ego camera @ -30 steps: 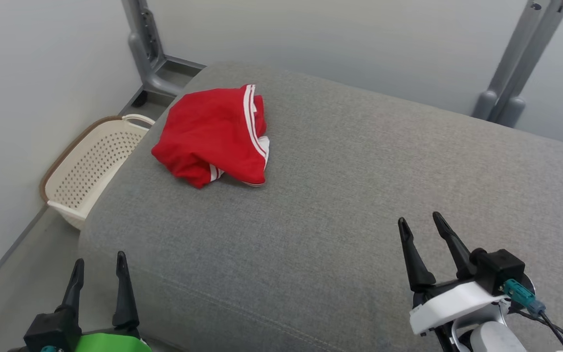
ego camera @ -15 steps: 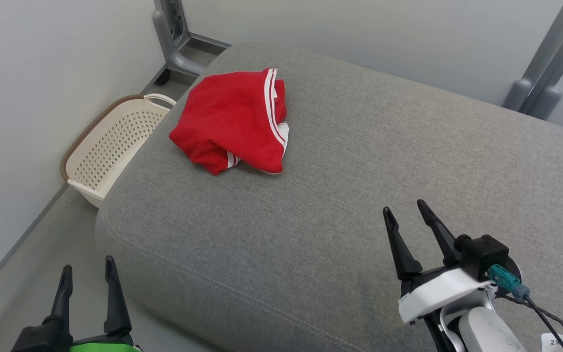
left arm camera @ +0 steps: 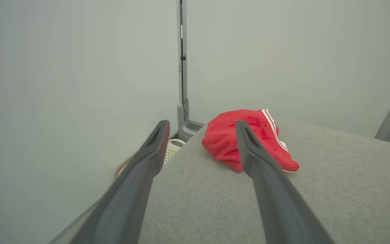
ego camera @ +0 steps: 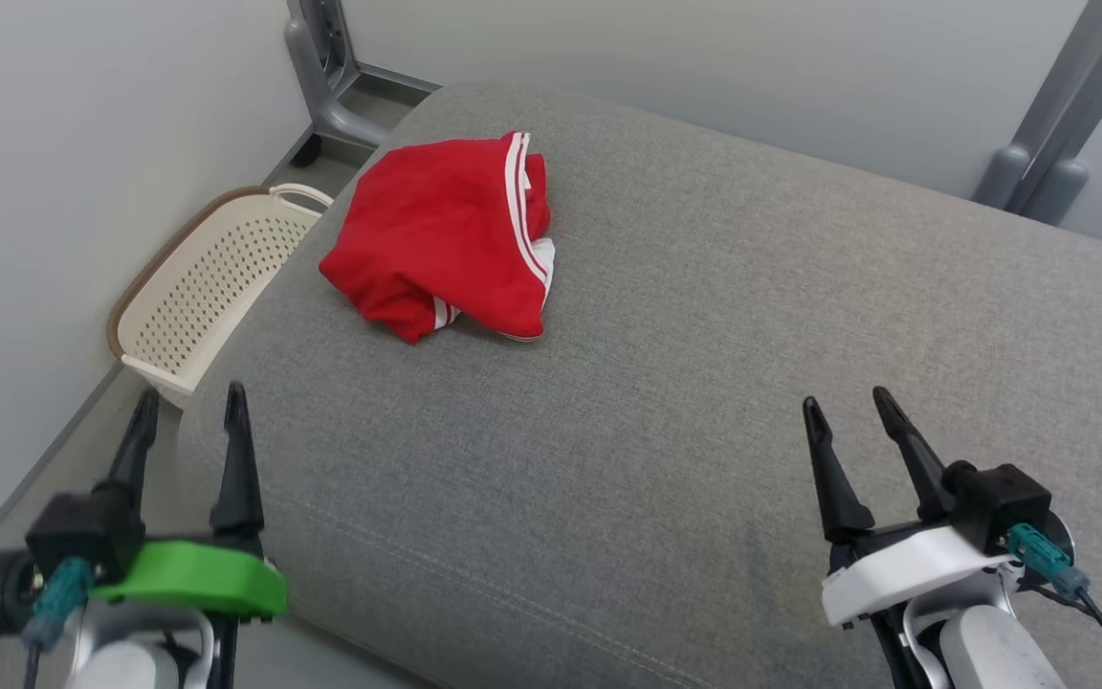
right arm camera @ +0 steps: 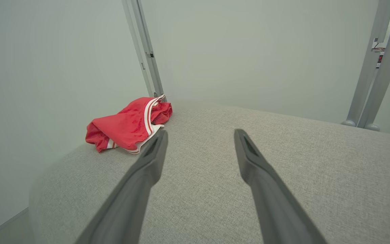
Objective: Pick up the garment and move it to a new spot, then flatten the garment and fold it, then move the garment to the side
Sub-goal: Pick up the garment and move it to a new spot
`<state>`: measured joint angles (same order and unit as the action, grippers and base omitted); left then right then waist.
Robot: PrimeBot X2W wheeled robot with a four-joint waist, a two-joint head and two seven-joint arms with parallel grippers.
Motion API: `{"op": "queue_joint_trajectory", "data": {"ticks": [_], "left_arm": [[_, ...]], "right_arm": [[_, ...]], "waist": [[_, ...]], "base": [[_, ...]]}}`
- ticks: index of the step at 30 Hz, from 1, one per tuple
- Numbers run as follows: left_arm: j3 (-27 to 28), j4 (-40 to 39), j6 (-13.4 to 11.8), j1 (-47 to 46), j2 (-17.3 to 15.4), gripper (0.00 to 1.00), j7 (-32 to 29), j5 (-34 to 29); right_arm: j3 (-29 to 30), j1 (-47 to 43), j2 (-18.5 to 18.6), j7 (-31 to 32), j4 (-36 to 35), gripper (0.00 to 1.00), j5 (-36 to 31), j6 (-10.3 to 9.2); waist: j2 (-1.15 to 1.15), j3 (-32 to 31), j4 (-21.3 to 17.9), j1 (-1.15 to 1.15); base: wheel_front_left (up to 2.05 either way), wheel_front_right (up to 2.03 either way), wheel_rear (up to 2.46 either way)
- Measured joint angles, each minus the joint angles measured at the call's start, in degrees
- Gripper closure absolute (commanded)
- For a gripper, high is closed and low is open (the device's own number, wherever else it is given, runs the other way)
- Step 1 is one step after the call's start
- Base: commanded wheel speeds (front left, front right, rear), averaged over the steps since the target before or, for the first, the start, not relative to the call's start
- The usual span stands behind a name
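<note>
A crumpled red garment (ego camera: 441,234) with white stripes lies at the far left of the grey cushioned surface (ego camera: 704,402). It also appears ahead in the left wrist view as the garment (left arm camera: 245,140) and to the left in the right wrist view as the garment (right arm camera: 127,125). My left gripper (ego camera: 189,402) is open at the lower left, over the cushion's near left edge, with nothing between its fingers. My right gripper (ego camera: 849,407) is open at the lower right above the cushion, empty, far from the garment.
A cream perforated basket (ego camera: 202,287) stands on the floor against the left wall, beside the cushion. Grey metal frame legs (ego camera: 321,72) rise behind the cushion at the far left, and another leg (ego camera: 1039,144) at the far right. Pale walls close in at the left and back.
My left gripper has risen into view at the lower left, showing its green housing. The camera shifted, so the whole scene slid in the picture; the garment lies as before.
</note>
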<state>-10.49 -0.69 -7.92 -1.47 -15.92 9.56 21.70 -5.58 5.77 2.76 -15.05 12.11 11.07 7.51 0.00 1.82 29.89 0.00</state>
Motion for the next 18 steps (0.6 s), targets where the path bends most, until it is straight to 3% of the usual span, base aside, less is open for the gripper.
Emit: {"op": "queue_joint_trajectory", "data": {"ticks": [8,18], "left_arm": [[-1.2,7.4,4.2,-18.4,-1.9,0.00,-6.8,0.6],[-2.2,30.2,5.8,-36.1,3.0,0.00,-5.8,2.4]], "right_arm": [[1.8,-0.3,-0.1,1.0,-4.1,0.00,-2.7,0.01],[4.2,2.5,0.0,4.5,-10.5,0.00,-7.1,0.00]], "waist": [[0.00,2.4,-2.0,0.00],[0.00,9.6,-8.0,0.00]], "base": [[0.00,0.00,0.00],[0.00,0.00,0.00]]}}
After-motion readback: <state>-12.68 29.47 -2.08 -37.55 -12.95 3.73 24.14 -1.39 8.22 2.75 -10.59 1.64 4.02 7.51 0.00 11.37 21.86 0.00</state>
